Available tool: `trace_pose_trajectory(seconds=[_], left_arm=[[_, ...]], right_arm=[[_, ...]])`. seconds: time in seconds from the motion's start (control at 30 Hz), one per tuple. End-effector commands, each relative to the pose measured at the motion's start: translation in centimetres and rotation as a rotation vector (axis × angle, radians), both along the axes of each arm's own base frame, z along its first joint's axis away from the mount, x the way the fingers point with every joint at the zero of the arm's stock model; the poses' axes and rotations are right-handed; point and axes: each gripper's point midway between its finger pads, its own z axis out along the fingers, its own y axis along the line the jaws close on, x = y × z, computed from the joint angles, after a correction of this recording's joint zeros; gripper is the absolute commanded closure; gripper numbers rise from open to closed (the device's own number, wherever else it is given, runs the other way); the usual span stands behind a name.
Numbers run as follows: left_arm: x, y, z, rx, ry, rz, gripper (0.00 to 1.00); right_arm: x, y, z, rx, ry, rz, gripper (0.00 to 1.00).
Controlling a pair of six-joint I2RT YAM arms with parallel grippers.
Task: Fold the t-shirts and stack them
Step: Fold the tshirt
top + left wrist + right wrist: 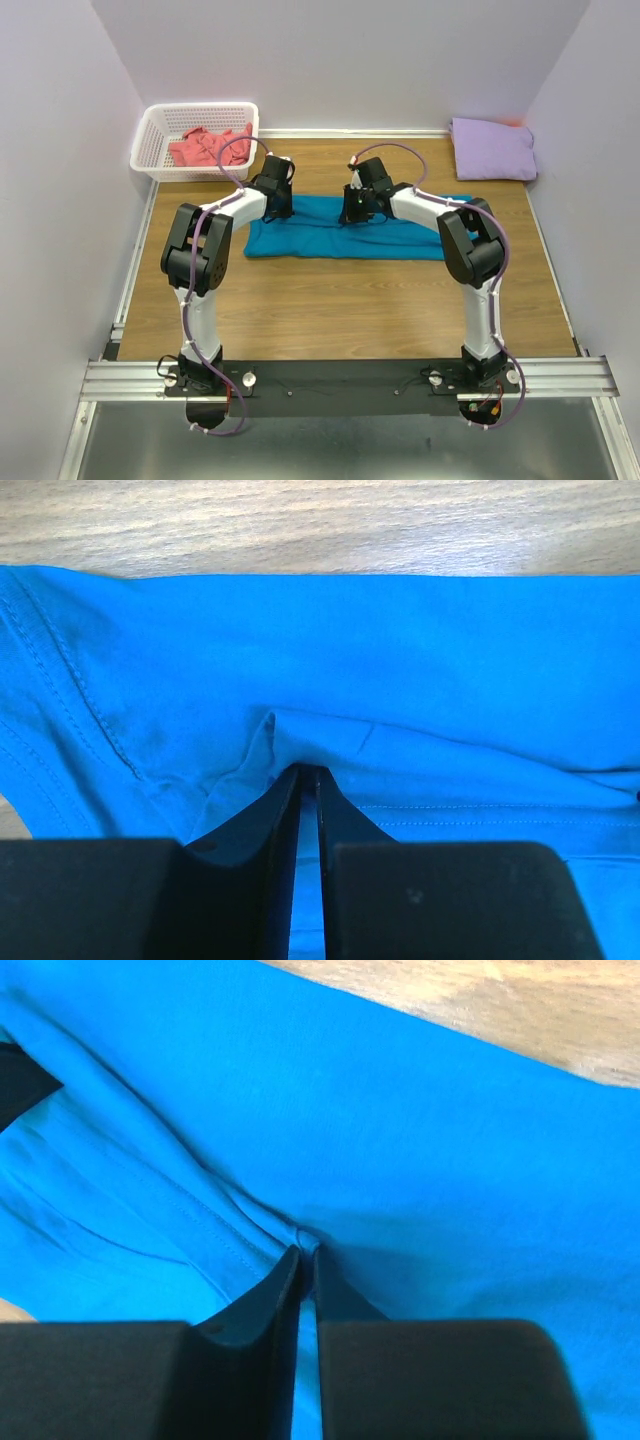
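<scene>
**poster1:** Where's the teal-blue t-shirt (330,238) found in this one, and what's being done with the pincers?

**poster2:** It's laid flat across the middle of the table (350,310), spread as a long strip from left to right, a bit nearer the far edge than the near one. Both arms are bent down onto it. The left gripper (308,772) is seen clamped on a small pinch of the teal cloth near the shirt's left end. Its jaws are nearly together, and a ridge of fabric is bunched up right at the tips. Same story for the right gripper (305,1250). It's closed on a fold around the shirt's middle, with a stitched hem running up to its tips.

**poster1:** And the other shirts?

**poster2:** The lavender t-shirt (492,148) is folded and parked at the far right corner of the table. The coral-pink t-shirt (205,147) is crumpled inside the white lattice basket (150,150), which is set at the far left corner.
</scene>
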Motion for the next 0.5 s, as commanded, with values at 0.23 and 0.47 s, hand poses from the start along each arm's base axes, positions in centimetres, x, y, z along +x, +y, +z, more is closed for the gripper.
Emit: trace_pose_trajectory(seconds=[0.23,0.47], left_arm=[[-0.1,0.9,2.7,-0.002,-0.044,0.029,0.75],[0.0,0.6,4.8,-0.03,-0.085,0.019,0.73]], right_arm=[[0.1,-0.2,5.8,0.061,-0.088,-0.005,0.73],[-1.2,2.2,7.8,0.176,-0.061,0.086,0.73]])
